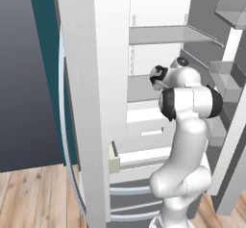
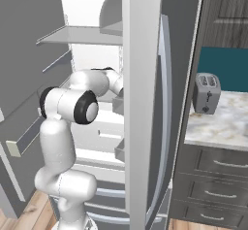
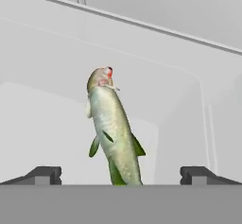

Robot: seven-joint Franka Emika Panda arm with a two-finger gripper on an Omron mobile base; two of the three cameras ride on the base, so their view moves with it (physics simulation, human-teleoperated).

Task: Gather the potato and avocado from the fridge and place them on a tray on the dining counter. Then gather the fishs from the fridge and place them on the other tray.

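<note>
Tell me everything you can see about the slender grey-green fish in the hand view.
The slender grey-green fish has a pale, slightly glossy body, dark green fins and a red spot at its head. It lies lengthwise on a white fridge surface, head pointing away from the camera, tail between the open gripper fingertips, which do not touch it.

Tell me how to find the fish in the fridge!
Look inside the open fridge, on a white shelf where the robot's arm reaches in. The fish lies there between the open gripper tips, slender and grey-green, with small green fins and a red spot at its head.
</note>
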